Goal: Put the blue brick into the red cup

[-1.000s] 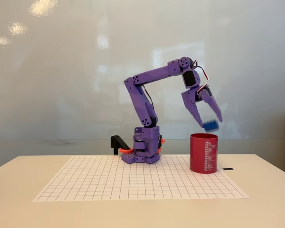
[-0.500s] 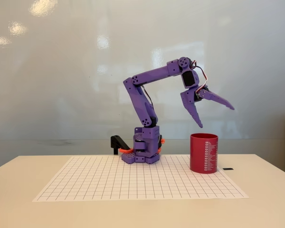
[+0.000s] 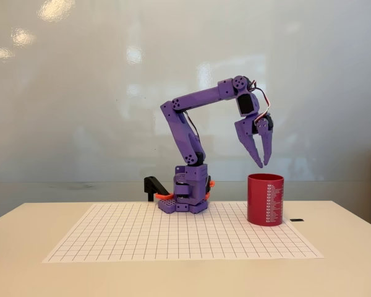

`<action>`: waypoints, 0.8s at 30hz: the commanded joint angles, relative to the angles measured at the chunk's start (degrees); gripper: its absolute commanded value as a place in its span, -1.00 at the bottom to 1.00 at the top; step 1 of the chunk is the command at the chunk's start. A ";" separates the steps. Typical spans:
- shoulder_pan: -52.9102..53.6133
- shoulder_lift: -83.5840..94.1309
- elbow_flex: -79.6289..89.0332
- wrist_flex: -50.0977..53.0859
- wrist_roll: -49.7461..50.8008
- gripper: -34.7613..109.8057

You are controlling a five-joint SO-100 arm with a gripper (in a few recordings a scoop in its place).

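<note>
From my station I see the purple arm (image 3: pixel 191 133) reaching out over the red cup (image 3: pixel 265 199), its gripper (image 3: pixel 262 163) pointing down with the tips hanging just above the cup's rim and not touching it. The two fingers (image 3: pixel 253 147) have their tips drawn together with nothing between them. I cannot see the blue brick anywhere outside the cup, and the cup's inside is hidden from this fixed view, so I cannot tell where it lies. The cup stands upright on the gridded mat (image 3: pixel 173 238), to the right of the arm's base (image 3: pixel 188 195).
</note>
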 commanded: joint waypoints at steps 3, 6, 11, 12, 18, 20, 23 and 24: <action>3.96 2.72 1.05 -1.93 -4.04 -0.53; 15.56 2.20 -1.58 -4.48 -5.80 -0.53; 39.02 2.64 -4.57 -10.02 -6.06 -0.53; 42.54 3.34 -4.39 -10.81 -5.45 -0.53; 56.25 14.24 -3.69 -11.69 -1.32 -0.53; 58.18 19.51 -3.87 -10.99 0.09 -0.53; 60.64 28.39 -3.96 -9.93 2.11 -0.53; 61.44 31.90 -3.96 -9.40 2.37 -0.53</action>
